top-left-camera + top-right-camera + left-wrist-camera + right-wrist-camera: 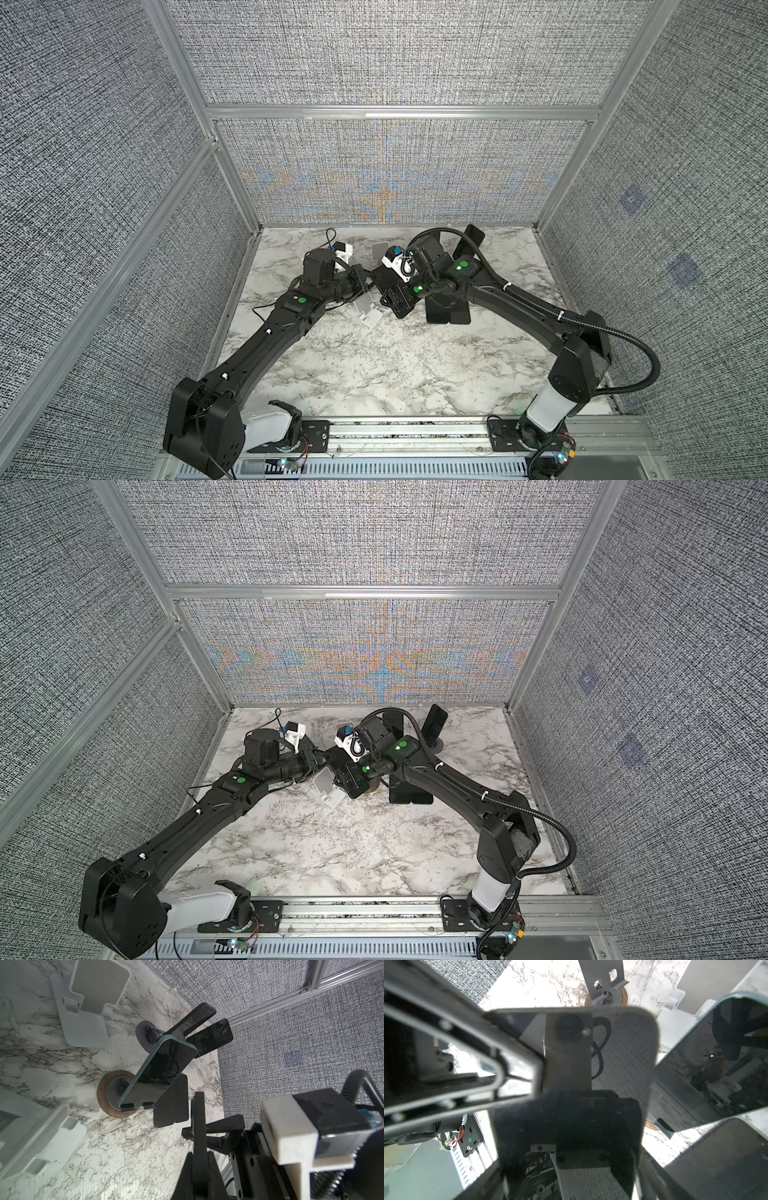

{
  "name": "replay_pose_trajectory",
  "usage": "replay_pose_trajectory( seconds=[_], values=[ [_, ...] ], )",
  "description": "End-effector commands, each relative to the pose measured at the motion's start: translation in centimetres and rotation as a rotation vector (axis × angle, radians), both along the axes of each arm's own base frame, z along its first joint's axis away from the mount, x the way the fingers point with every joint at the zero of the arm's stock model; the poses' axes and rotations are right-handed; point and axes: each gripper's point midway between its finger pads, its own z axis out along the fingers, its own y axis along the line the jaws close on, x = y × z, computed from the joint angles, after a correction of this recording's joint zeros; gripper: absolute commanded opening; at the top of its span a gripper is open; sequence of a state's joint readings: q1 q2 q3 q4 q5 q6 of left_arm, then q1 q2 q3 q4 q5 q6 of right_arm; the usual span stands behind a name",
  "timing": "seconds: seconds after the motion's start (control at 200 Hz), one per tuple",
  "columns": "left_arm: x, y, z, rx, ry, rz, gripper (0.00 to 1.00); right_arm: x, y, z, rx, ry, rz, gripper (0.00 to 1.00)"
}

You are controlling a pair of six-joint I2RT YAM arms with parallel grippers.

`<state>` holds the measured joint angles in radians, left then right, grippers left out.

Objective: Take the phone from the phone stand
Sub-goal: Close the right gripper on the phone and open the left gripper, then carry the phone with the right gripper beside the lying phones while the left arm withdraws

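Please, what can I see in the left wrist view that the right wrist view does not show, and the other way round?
Only the left wrist view: a dark phone leaning on a stand with a grey round base.
Only the right wrist view: an empty grey stand on a wooden disc, and a black plate with a green dot.
Both: the teal-edged phone resting on its wood-based stand, a white stand, and the marble table.

White marble-patterned counter (374, 374), grey veins throughout. Behind and on both sides of counter, grey woven wall panels (395, 54) in aluminium frame (399, 112). Along counter's near edge, slotted metal rail (407, 432). Right of counter, faint bluish patches (631, 199) on panel.
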<state>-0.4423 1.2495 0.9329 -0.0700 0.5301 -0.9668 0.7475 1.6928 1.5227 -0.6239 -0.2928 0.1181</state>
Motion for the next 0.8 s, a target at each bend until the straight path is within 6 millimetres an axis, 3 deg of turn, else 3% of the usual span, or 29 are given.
replay_pose_trajectory(
  seconds=[0.0, 0.18, 0.295, 0.355, 0.425, 0.535, 0.795],
  values=[
    [0.2, -0.4, 1.0, -0.030, -0.035, -0.020, 0.00, 0.9, 0.1, 0.7, 0.016, -0.040, -0.031, 0.70],
    [0.2, -0.4, 1.3, -0.026, -0.058, -0.026, 0.00, 0.9, -0.1, 1.2, 0.020, -0.043, -0.039, 0.62],
    [0.4, -0.6, 2.2, -0.018, -0.096, -0.043, 0.47, 1.2, -0.8, 1.1, -0.001, -0.037, -0.064, 0.54],
    [0.6, -0.8, 2.6, -0.016, -0.113, -0.055, 0.59, 1.2, -1.6, 1.0, -0.024, -0.037, -0.081, 0.47],
    [0.9, -1.0, 3.1, -0.004, -0.133, -0.067, 0.68, 1.2, -3.0, 0.9, -0.065, -0.052, -0.102, 0.46],
    [1.5, -0.9, 3.8, 0.023, -0.176, -0.077, 0.71, 1.3, -7.5, -0.3, -0.158, -0.060, -0.180, 0.46],
    [3.1, 1.6, 4.5, 0.131, -0.217, -0.113, 0.70, 2.3, -22.5, -6.6, -0.403, 0.045, -0.466, 0.42]
  ],
)
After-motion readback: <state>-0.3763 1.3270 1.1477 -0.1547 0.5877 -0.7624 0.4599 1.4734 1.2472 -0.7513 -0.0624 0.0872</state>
